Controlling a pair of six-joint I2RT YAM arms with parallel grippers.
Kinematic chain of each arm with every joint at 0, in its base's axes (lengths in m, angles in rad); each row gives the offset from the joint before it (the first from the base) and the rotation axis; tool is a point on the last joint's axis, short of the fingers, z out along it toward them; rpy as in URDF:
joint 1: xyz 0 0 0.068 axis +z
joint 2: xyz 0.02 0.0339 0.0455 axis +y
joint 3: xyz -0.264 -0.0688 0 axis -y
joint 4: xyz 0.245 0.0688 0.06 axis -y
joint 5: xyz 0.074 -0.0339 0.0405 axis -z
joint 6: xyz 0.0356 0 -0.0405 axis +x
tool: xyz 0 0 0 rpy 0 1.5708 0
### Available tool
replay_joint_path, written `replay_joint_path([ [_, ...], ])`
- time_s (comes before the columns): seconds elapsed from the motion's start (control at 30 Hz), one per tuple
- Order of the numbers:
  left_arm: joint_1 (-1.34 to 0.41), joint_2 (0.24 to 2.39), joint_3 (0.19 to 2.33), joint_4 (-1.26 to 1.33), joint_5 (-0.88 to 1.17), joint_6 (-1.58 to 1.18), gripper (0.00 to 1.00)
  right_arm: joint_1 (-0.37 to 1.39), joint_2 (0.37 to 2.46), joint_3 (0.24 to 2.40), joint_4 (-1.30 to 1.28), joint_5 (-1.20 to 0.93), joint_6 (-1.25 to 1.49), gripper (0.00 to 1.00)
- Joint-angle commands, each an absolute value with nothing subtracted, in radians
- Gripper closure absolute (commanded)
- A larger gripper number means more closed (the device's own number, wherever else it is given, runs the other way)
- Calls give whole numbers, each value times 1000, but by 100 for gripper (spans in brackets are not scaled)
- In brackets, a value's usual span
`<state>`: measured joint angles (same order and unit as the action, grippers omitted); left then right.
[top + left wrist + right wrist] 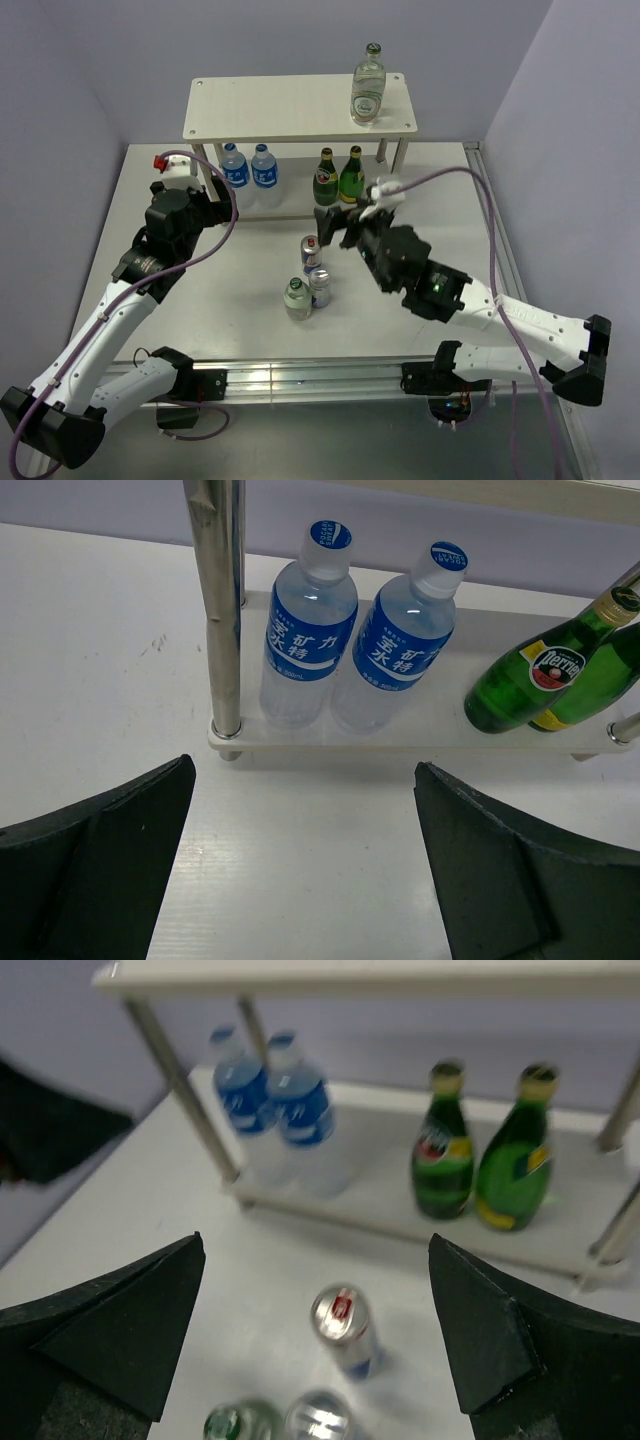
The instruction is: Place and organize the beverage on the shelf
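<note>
The shelf [300, 112] stands at the far side of the worktop [450, 230]. On its top board, toward the right end, 1 clear glass bottle [368, 85] stands upright. On the lower board, 2 water bottles [308, 630] with blue labels stand side by side at the left, and 2 green bottles [445, 1145] stand side by side at the right.

In front of the shelf, 2 cans [311, 254] and 1 small bottle [297, 299] with a green cap stand close together on the worktop, the nearer can just beside the small bottle.

The left claw [305, 870] is released, its fingers wide apart and empty. It faces the water bottles near the shelf's left front leg [222, 610]. The right claw [315, 1260] is likewise spread wide and holds nothing. It hangs above the worktop near the cans, pointed toward the shelf.
</note>
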<state>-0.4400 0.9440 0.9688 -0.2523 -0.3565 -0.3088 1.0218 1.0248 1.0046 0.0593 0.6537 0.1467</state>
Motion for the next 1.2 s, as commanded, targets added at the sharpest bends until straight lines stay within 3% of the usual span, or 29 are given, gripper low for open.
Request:
replay_joint_path([
  [0.0,-445,925,965,-222,-359,-298,2,1167,1014,887,100,729,243,0],
  [0.3,-445,919,963,-224,-371,-296,1,1278,1152,790,92,689,443,0],
  [0.93,-445,920,963,-224,-367,-296,1,1290,1333,812,136,661,489,2],
  [1.1,-445,917,965,-225,-365,-296,2,1290,1367,818,137,663,500,7],
  [1.17,-443,917,965,-224,-364,-298,1,1290,1374,816,147,664,491,14],
])
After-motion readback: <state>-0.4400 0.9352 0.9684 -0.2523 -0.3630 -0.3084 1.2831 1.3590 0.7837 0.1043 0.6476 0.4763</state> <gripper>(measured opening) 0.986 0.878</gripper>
